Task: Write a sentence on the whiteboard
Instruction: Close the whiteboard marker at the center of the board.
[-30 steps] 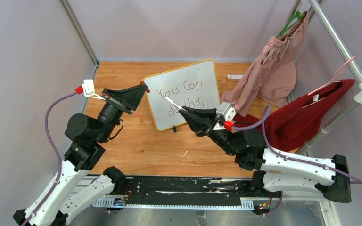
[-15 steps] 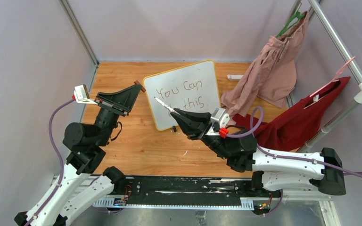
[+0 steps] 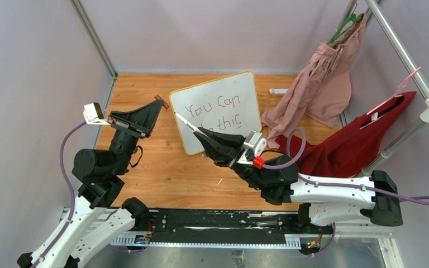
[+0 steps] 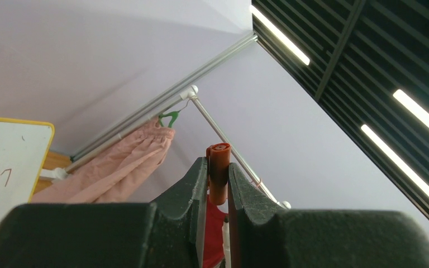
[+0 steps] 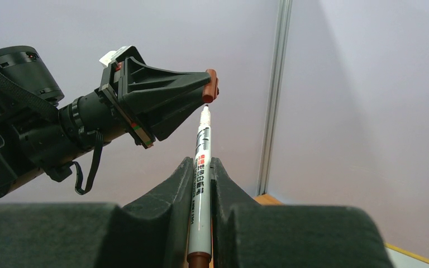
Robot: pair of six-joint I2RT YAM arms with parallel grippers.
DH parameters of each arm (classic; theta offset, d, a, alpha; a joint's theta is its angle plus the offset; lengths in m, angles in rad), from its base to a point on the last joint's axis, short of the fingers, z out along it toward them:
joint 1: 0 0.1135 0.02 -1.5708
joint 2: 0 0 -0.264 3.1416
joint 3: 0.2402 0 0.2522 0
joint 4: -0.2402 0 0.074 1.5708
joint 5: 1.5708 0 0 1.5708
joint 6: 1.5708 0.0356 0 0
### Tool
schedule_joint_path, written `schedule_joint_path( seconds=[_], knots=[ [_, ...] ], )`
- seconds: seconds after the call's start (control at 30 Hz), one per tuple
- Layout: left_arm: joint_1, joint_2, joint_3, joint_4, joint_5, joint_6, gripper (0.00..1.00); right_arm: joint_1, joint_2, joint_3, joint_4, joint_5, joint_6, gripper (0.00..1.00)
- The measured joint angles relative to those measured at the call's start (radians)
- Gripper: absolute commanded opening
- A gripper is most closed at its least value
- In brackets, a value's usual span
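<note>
The whiteboard (image 3: 232,92) with a yellow-orange frame lies on the wooden table at the back; its corner shows in the left wrist view (image 4: 11,162). The sentence (image 3: 218,109) reads "You Can" above "this", the lower line partly hidden by my right arm. My right gripper (image 3: 200,133) is shut on a white marker (image 3: 185,123), raised off the board with its tip pointing left; in the right wrist view (image 5: 201,164) the marker (image 5: 201,162) nearly meets the cap. My left gripper (image 3: 157,104) is shut on a reddish-brown marker cap (image 3: 162,102), also seen in the left wrist view (image 4: 218,167).
A pink garment (image 3: 324,78) on a green hanger and a red garment (image 3: 363,139) hang from the metal rail at the right. A small white object (image 3: 279,91) lies by the back wall. Purple walls enclose the table.
My right gripper has raised the marker a little higher and moved it left toward the cap. My left gripper has drawn slightly left and up with the cap.
</note>
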Motion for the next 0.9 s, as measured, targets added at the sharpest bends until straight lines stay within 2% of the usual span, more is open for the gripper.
schedule_joint_path(
  seconds=[0.9],
  knots=[
    [0.000,-0.005,-0.014,0.002,0.033,-0.045,0.00,0.000,0.045,0.045,0.020,0.008,-0.016,0.00]
  ],
)
